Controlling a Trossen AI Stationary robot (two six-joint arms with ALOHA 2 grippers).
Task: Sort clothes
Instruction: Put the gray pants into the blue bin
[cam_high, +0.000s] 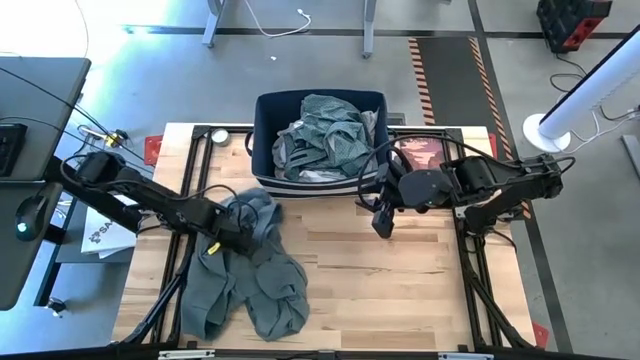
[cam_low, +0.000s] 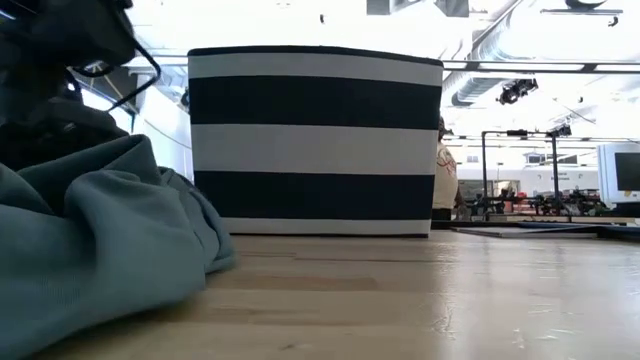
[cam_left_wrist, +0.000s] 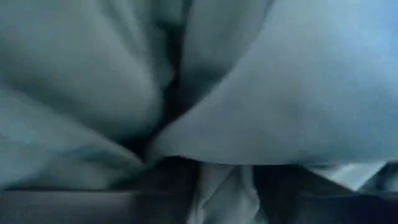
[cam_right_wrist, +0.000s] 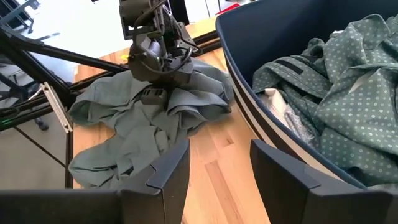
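A grey-green garment (cam_high: 250, 270) lies crumpled on the left half of the wooden table, also visible in the low view (cam_low: 90, 250) and the right wrist view (cam_right_wrist: 143, 137). My left gripper (cam_high: 235, 232) points down into its far part, sunk in the folds (cam_right_wrist: 152, 93). A navy bin with white stripes (cam_high: 262, 150) stands at the table's far middle. It holds a dotted green garment (cam_right_wrist: 336, 81) and some pale cloth. My right gripper (cam_high: 383, 222) hangs open above the table, right of the bin's near corner, with nothing between its fingers (cam_right_wrist: 217, 168). My left gripper has come down from above into the garment's bunched far part (cam_right_wrist: 168, 99). A fold of the cloth (cam_left_wrist: 227, 193) stands between its two dark fingers. One layer or several, I cannot tell. The garment lies slack on the table.
The bin's striped wall (cam_low: 315, 140) fills the low view's middle. A reddish sheet (cam_high: 425, 152) lies right of the bin. Bare wood (cam_high: 400, 290) stretches over the table's near right. Black frame rails run along both table sides.
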